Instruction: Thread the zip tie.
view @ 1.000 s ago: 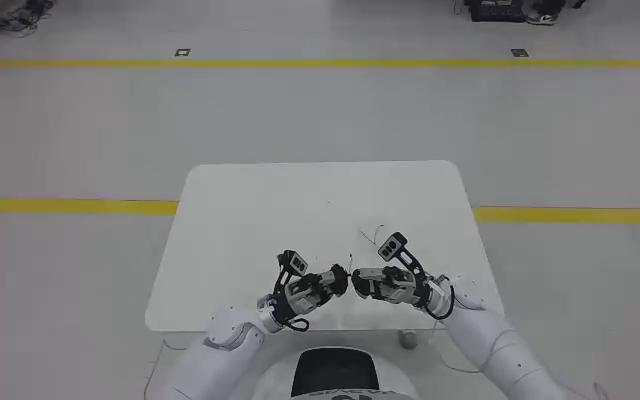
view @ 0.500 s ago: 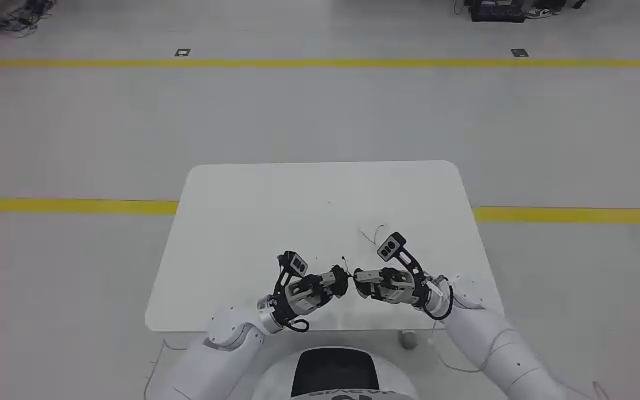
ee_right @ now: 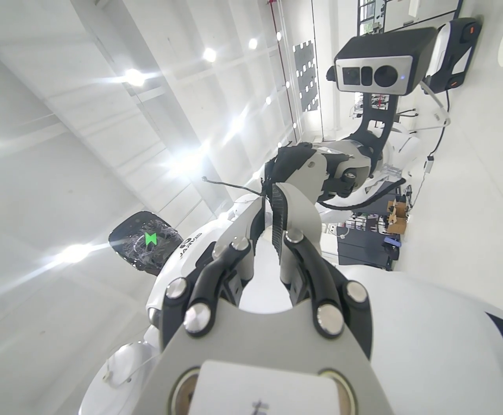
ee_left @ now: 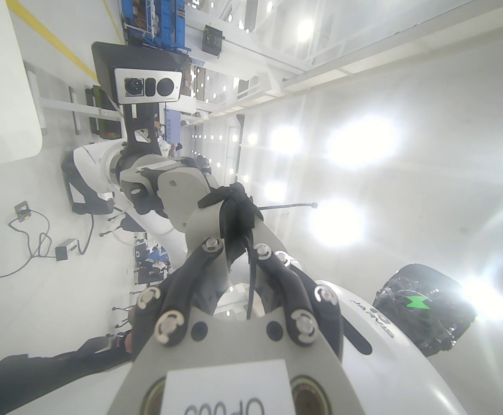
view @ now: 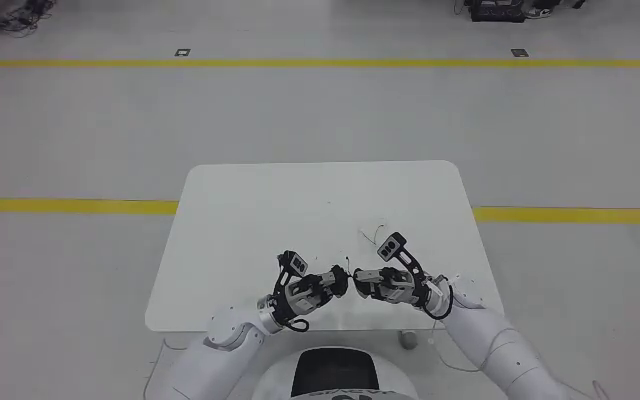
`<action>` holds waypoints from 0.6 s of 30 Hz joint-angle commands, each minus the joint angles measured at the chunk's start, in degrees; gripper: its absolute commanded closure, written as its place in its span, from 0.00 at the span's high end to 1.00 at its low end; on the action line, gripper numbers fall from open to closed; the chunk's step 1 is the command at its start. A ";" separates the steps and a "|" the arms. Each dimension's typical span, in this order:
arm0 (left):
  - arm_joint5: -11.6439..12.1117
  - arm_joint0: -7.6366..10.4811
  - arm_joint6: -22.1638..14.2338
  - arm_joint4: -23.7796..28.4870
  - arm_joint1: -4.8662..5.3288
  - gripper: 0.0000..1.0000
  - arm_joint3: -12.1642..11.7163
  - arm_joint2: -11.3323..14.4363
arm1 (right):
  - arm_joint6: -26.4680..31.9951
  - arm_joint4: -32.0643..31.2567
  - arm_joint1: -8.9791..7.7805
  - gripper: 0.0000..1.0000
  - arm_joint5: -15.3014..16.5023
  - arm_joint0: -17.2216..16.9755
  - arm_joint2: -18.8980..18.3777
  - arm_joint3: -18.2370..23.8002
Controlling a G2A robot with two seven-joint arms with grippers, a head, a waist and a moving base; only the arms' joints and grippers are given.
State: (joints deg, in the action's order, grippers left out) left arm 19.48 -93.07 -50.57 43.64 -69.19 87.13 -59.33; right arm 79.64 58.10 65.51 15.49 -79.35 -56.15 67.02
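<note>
The left gripper (ee_left: 241, 232) and the right gripper (ee_right: 269, 204) meet tip to tip above the near edge of the desk (view: 300, 200), both with fingers (ee_right: 279, 212) pinched narrow on the black zip tie (ee_left: 287, 205). To thread well, I would keep its free end straight and feed slowly.

We find ourselves in a robotics lab set in a large industrial hall. Ahead of the left gripper (view: 343, 275) and right gripper (view: 356, 282), beyond the white table (view: 260, 210), a pale grey floor (view: 320, 120) carries yellow lane lines (view: 320, 63) and floor outlet plates (view: 182, 52). High above both grippers, rows of ceiling lights (ee_right: 208, 55) shine among white beams (ee_left: 353, 70). Past the right gripper stands a blue equipment rack (ee_left: 153, 21); past the left gripper, cardboard boxes (ee_right: 397, 210) and dark cabinets (ee_right: 357, 245).
</note>
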 commanded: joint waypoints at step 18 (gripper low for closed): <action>0.00 -0.22 0.05 -0.48 0.11 0.00 0.14 0.22 | 0.00 -0.32 0.13 0.08 0.20 0.05 0.02 -0.09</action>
State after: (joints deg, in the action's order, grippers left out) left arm 19.48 -93.31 -50.51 43.17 -69.08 87.30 -59.14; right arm 79.64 57.78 65.64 15.69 -79.31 -56.13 66.94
